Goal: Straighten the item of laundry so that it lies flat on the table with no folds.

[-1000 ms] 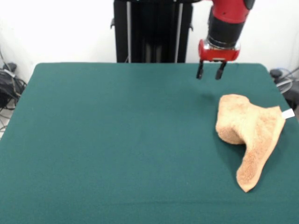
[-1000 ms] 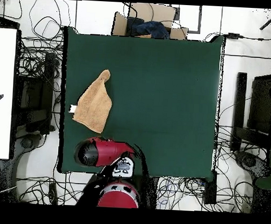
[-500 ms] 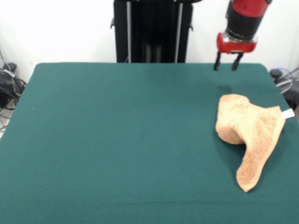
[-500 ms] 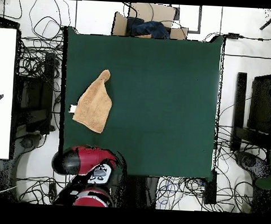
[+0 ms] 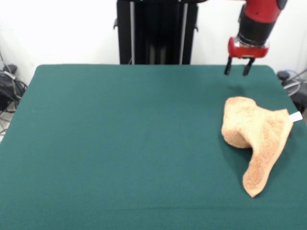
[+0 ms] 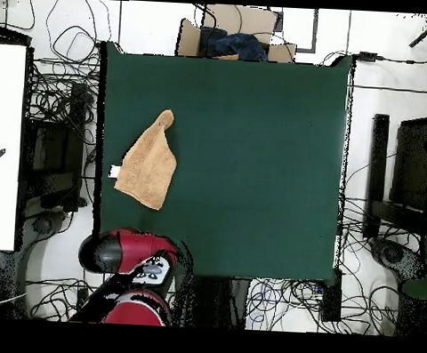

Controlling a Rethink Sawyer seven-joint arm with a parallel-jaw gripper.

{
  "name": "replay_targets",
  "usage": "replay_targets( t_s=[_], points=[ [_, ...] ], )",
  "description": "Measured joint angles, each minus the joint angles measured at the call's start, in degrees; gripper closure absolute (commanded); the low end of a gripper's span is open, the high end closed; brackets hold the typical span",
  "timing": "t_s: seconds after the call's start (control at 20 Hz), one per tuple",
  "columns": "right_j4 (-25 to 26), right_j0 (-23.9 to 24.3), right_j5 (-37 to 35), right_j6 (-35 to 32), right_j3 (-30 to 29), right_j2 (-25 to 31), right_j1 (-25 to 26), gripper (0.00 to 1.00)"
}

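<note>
Towel lies bunched near 1 side edge of the green counter, folded over itself into a tapering wedge, its white tag poking out. It looks soft, light and limp, so pinching a loose corner by the tag seems best. Pincer hangs above the far edge, tips parted, holding nothing.
</note>
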State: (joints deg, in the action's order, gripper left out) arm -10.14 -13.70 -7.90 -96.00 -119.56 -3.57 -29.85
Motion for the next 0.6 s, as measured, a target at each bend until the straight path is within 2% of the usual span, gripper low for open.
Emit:
replay_targets(
  t_s=[0.35,0.6],
  points=[
    [-0.12,3.09,2.45,0.00,0.44,1.50,1.98,0.00],
    [-0.31,3.59,2.44,0.00,0.72,1.74,2.09,0.00]
  ],
)
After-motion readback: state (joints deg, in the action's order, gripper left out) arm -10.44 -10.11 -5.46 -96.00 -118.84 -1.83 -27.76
